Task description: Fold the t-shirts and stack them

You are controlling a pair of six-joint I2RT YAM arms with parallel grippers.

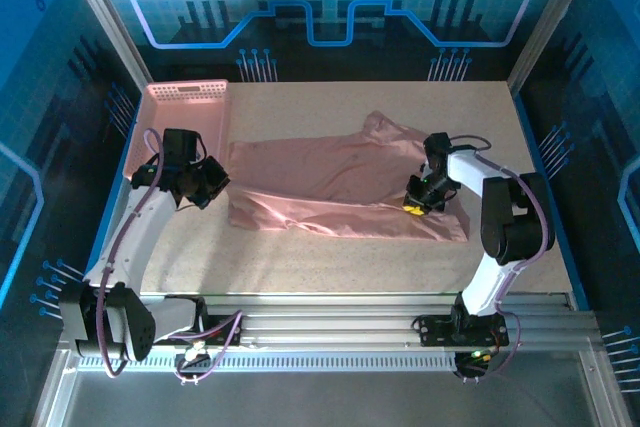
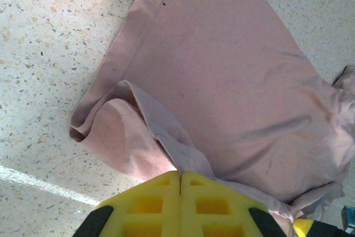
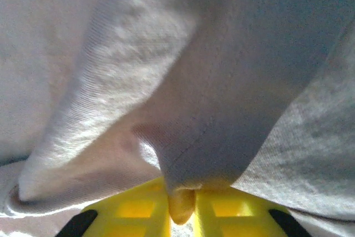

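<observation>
T-shirt (image 1: 330, 182) edge is pinched by right end effector (image 1: 416, 207), bare table (image 1: 330, 262) nearby.

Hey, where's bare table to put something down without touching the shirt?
Free: the near strip of table between the t-shirt and the arms' rail, and the far strip right of the basket. Crowded mid-table around the t-shirt.

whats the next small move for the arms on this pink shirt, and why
Probably raise the right gripper a little. The right gripper pinches a fold of the t-shirt, the left gripper looks shut and empty above its opposite edge; the cloth lies slack on the table.
</observation>
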